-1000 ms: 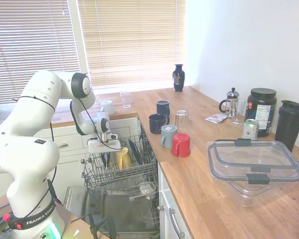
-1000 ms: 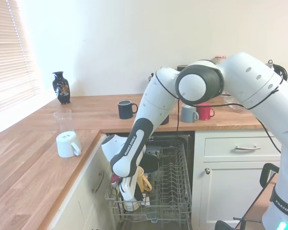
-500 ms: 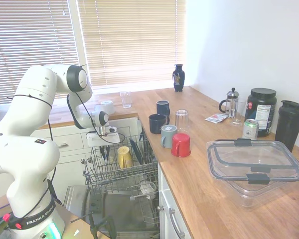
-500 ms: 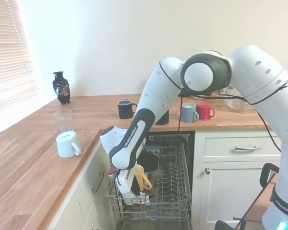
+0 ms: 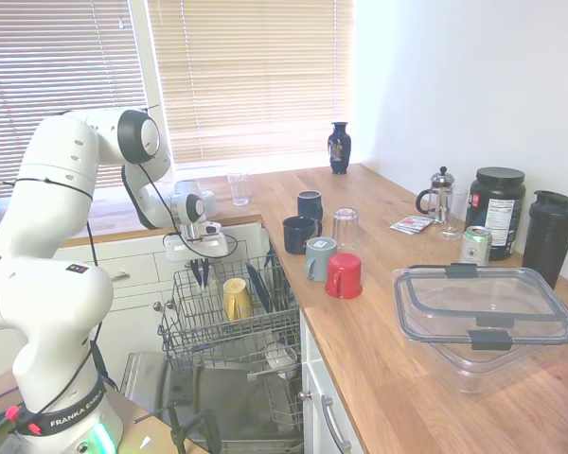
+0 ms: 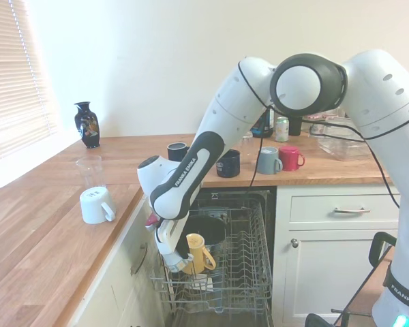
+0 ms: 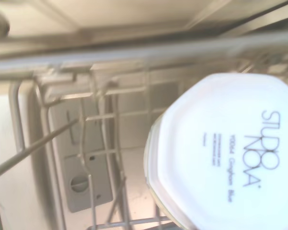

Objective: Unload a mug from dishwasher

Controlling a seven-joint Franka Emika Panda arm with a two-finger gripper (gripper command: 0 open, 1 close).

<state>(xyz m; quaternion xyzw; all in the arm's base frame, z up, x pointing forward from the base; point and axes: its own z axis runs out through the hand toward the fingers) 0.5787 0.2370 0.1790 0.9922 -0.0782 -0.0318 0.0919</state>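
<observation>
A mug (image 6: 95, 204), small and whitish with one side handle, stands upside down on the wooden counter left of the dishwasher, beside a glass (image 6: 89, 170). In the first exterior view the mug (image 5: 206, 200) peeks out behind the wrist. My gripper (image 5: 201, 273) (image 6: 180, 261) hangs over the left part of the dishwasher's pulled-out wire rack (image 5: 275, 333) (image 6: 249, 272), close beside a yellow mug (image 5: 235, 298) (image 6: 199, 252). The second exterior view shows another whitish mug held in the gripper. The wrist view shows a mug's white printed underside (image 7: 225, 153) with a yellowish rim, over rack wires (image 7: 86, 143).
Two dark blue mugs (image 5: 310, 203) (image 5: 298, 234), a grey-blue mug (image 5: 319, 257), a red mug (image 5: 344, 275) and a glass (image 5: 346, 225) stand on the counter right of the rack. Dark plates (image 5: 257, 286) lean in the rack. A clear lidded container (image 5: 483, 317) sits farther right.
The gripper has risen from low inside the rack to just above its top edge. The yellow mug and the whitish mug on the counter have stayed where they were.
</observation>
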